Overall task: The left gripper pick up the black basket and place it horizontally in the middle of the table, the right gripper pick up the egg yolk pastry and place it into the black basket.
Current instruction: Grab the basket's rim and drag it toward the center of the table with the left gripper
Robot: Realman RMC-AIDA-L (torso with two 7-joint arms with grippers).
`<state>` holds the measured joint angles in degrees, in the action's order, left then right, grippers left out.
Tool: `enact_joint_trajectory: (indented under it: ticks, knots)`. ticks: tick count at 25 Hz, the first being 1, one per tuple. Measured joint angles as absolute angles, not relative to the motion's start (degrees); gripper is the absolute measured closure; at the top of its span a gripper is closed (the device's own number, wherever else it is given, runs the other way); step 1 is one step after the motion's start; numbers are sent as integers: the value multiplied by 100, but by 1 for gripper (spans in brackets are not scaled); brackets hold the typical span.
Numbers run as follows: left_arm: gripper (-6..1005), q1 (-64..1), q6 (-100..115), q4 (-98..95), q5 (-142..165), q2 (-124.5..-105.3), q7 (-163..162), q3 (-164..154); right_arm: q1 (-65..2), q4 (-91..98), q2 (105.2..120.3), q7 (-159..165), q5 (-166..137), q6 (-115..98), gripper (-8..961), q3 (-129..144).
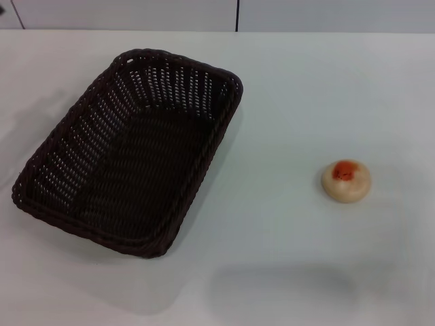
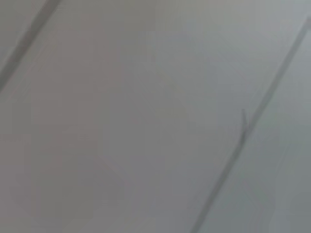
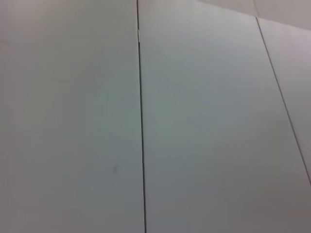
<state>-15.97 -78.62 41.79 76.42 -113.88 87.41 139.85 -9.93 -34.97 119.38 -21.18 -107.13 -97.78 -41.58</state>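
The basket (image 1: 129,153) lies askew toward the table's (image 1: 285,258) left edge; the pastry (image 1: 346,180) sits well apart, near the right edge. Neither gripper shows, so their jaws apparently cannot be judged.

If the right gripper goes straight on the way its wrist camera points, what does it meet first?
Probably a plain pale panelled surface with dark seams; nothing else shows in that line. The gripper itself is out of view.
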Motion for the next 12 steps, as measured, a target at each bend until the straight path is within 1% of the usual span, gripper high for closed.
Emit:
enact_joint_trajectory:
  ticks: [3, 4, 5, 6, 7, 8, 9, 10, 11, 12]
  knots:
    - [593, -1640, -7811, 5136, 8590, -11425, 7983, 13911, -993, -3499, 11935, -2135, -10713, -9799, 448, -4148]
    - [589, -1640, -7811, 5136, 8590, -11425, 7983, 13911, -993, -3499, 11935, -2135, -10713, -9799, 448, -4148]
    - [585, -1657, -7808, 5547, 8996, -11478, 7742, 13902, -993, -3499, 11935, -2135, -10713, -9803, 448, -4148]
    - [582, -1657, -7808, 5547, 8996, -11478, 7742, 13902, -993, -3499, 11935, -2135, -10713, -9803, 448, -4148]
    - [578, -1662, -7808, 5719, 9194, -11517, 7648, 13892, -993, -3499, 11935, -2135, -10713, -9805, 448, -4148]
    - [574, -1684, -7798, 6041, 9558, -11587, 7499, 13874, -993, -3498, 11935, -2135, -10713, -9808, 448, -4148]
    - [515, -1684, -7798, 6041, 9558, -11587, 7499, 13874, -993, -3498, 11935, -2135, -10713, -9808, 448, -4148]
    - [457, -1735, -7779, 6301, 9965, -11658, 7345, 13862, -993, -3498, 11935, -2135, -10713, -9809, 448, -4148]
    - [398, -1735, -7779, 6301, 9965, -11658, 7345, 13862, -993, -3498, 11935, -2135, -10713, -9809, 448, -4148]
    - [339, -1787, -7776, 6442, 10238, -11711, 7256, 13859, -993, -3498, 11935, -2134, -10713, -9809, 448, -4148]
